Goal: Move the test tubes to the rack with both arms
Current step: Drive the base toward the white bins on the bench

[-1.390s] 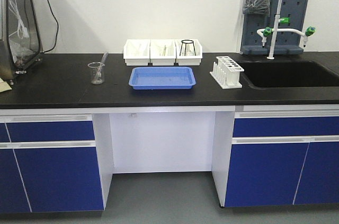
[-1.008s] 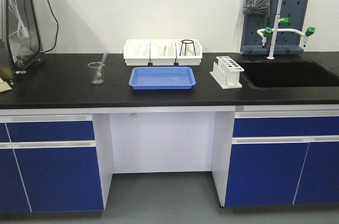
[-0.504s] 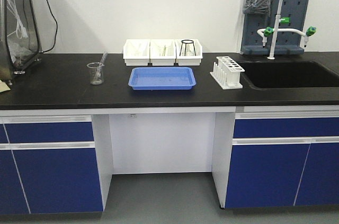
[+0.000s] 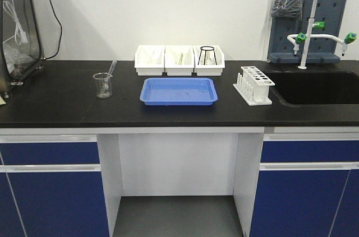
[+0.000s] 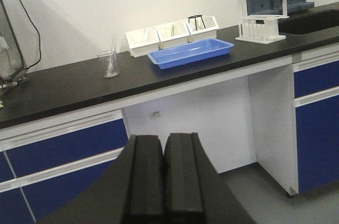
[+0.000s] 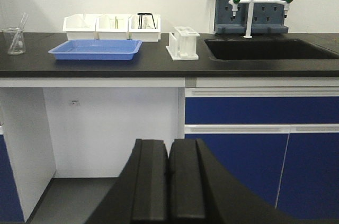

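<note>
Rolling closer, the base shows in the front view: the small white plastic rack (image 4: 255,84) on the black counter (image 4: 50,102) looms larger and further right than before, beside the blue plastic tray (image 4: 178,91). In the left wrist view, the black left end effector (image 5: 164,181) is pinched closed and empty, well short of the counter. The right wrist view shows the black right end effector (image 6: 168,187) likewise, so I judge reaching has not begun.

"Is there any writing to read here?"

"None that I can make out. Below the blue tray (image 6: 95,54), a small dark tag (image 6: 76,103) sits on the white panel under the counter (image 6: 159,68), but it is too small to read."

"And the rack (image 4: 255,84), right of the tray?"

"Plain white, no legible mark."
</note>
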### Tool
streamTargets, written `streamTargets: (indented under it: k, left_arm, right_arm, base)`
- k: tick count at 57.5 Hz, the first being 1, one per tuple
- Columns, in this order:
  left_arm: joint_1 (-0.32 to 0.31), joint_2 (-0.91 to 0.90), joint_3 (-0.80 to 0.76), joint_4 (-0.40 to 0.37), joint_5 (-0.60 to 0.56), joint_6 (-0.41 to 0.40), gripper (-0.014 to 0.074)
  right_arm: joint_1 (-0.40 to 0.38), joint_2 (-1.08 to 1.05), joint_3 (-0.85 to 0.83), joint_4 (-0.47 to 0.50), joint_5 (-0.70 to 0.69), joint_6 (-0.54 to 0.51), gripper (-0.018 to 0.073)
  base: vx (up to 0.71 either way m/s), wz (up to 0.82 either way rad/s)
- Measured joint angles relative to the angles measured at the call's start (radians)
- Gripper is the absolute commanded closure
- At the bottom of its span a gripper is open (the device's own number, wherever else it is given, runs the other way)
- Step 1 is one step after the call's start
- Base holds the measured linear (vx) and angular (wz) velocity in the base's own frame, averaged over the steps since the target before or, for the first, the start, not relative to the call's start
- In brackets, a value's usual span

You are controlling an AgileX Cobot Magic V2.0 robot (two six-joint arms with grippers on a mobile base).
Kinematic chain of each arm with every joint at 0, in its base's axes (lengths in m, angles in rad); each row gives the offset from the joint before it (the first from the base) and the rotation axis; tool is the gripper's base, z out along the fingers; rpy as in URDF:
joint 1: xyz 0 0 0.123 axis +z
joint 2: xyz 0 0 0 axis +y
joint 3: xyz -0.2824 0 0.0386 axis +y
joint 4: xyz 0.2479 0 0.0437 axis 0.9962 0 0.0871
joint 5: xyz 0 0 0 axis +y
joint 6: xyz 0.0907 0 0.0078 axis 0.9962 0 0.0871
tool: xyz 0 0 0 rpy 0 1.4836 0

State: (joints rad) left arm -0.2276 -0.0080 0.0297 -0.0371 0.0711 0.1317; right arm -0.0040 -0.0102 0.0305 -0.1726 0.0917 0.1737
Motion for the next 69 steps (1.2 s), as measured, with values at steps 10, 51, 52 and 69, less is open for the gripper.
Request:
streamTargets:
  k: [10, 51, 52, 69]
  left_arm:
    - [0.0, 0.0, 0.0, 0.0, 0.0, 0.0, 0.0617]
    - [0.0, 0.0, 0.0, 0.0, 0.001, 0.0, 0.0617]
    - [0.0, 0.0, 0.0, 0.0, 0.001, 0.0, 0.0617]
    - [0.0, 0.0, 0.0, 0.0, 0.001, 0.0, 0.0617]
  right_arm:
    - [0.0, 0.0, 0.0, 0.0, 0.0, 0.0, 0.0566]
    - [0.0, 0.0, 0.0, 0.0, 0.0, 0.0, 0.0566]
    - [0.0, 0.0, 0.0, 0.0, 0.0, 0.0, 0.0566]
    - [0.0, 0.0, 0.0, 0.0, 0.0, 0.0, 0.0566]
  base:
    - [0.4, -0.02]
    - [0.47, 0.02]
    - [0.46, -0.03]
    - [0.43, -0.03]
